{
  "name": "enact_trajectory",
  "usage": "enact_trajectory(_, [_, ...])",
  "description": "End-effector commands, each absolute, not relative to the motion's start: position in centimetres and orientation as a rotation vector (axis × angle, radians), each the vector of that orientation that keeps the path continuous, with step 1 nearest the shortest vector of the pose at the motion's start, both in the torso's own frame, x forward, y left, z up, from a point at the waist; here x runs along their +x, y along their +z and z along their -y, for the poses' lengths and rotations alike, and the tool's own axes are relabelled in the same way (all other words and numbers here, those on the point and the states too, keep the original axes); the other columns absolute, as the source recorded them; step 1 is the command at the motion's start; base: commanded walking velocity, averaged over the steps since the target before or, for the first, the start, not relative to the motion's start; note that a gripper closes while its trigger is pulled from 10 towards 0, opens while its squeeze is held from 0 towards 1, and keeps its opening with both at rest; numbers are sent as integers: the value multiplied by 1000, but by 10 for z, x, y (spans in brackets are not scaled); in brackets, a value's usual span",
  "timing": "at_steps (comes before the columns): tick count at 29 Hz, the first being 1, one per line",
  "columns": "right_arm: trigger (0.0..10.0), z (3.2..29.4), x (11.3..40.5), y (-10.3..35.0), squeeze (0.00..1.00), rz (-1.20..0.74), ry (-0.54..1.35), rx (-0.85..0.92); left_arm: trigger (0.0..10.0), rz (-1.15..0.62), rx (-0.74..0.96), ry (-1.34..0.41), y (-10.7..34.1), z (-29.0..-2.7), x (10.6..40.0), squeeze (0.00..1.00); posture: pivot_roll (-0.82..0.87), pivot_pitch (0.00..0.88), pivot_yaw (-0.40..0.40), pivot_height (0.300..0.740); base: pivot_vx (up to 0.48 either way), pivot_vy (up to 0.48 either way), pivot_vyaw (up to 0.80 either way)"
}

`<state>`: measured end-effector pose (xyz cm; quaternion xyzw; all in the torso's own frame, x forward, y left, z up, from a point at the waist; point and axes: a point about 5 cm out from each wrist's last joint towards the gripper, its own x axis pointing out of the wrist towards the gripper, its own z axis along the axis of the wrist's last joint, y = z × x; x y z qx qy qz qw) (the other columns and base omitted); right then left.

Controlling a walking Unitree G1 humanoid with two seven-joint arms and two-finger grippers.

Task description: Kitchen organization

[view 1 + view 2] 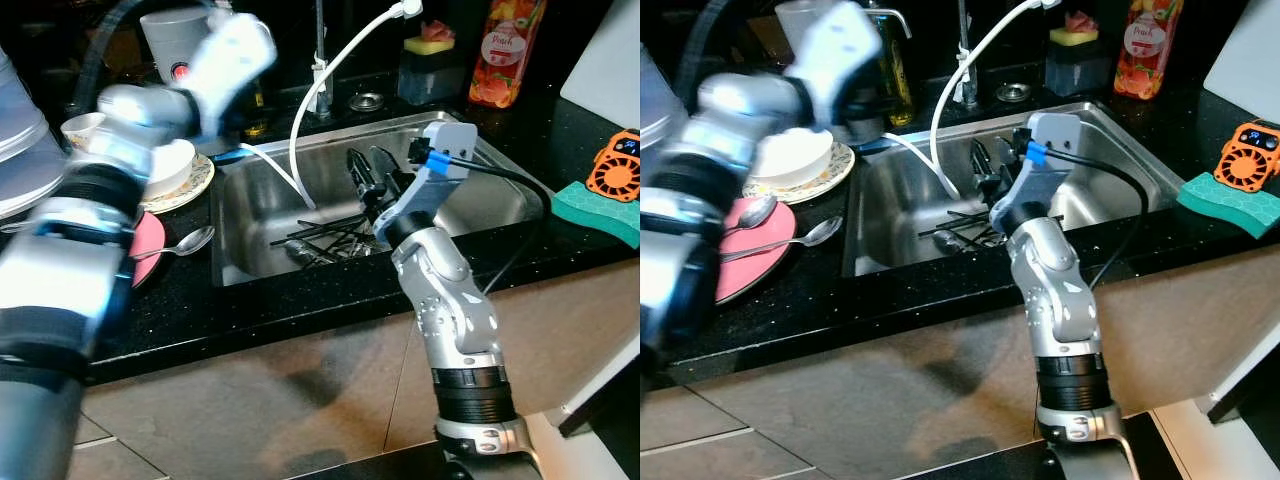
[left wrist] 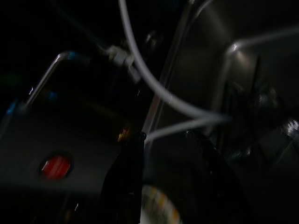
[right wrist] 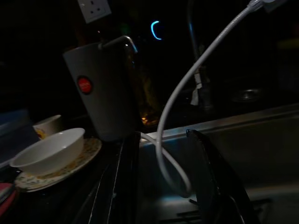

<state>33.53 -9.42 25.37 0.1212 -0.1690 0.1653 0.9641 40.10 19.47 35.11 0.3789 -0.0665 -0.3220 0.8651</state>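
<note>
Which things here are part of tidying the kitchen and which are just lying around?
Job: sink; cutlery in the sink; white bowl; pink plate; spoon; right gripper above the sink.
Lying about: green sponge; orange gadget; juice bottle.

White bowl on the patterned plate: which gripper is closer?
Left. The left gripper is raised beside the white bowl, near the sink's left rim. The right gripper is apart from it, over the sink above the utensils.
</note>
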Motion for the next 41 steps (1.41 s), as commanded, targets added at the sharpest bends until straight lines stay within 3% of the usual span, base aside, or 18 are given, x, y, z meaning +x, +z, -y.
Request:
enact_trajectory(1, [10000,91,334,252,0,345,338,260,10000,24,806,-725,349,-227,390,0,6,0,139,740,0,0,0])
enact_trajectory(3, [10000,90,335,251,0,342,338,264,10000,-16,791,-746,347,-238,386,0,30,0,141,740,0,0,0])
enact_trajectory(4, [10000,87,336,250,0,339,343,271,10000,-153,819,-729,333,-267,377,0,37,0,143,740,0,0,0])
enact_trajectory(11, [10000,86,337,250,0,339,347,277,10000,-337,854,-766,303,-292,365,0,47,0,145,740,0,0,0])
enact_trajectory(18, [10000,87,337,249,0,337,341,274,10000,-471,873,-950,256,-273,365,0,35,0,143,740,0,0,0])
enact_trajectory(26, [10000,89,337,248,0,338,331,273,10000,-574,1016,-939,238,-277,364,0,32,0,145,740,0,0,0])
enact_trajectory(38, [10000,89,337,249,0,339,332,272,9725,-602,1055,-957,222,-266,367,0,27,0,144,740,0,0,0])
enact_trajectory(39, [10000,90,337,249,0,339,329,272,7569,-606,1059,-952,220,-266,367,0,27,0,144,740,0,0,0])
enact_trajectory(40, [10000,91,337,249,0,339,325,273,0,-609,1063,-935,218,-265,368,0,27,0,144,740,0,0,0])
enact_trajectory(41, [10000,91,337,249,0,339,325,273,0,-609,1063,-935,218,-265,368,0,27,0,144,740,0,0,0])
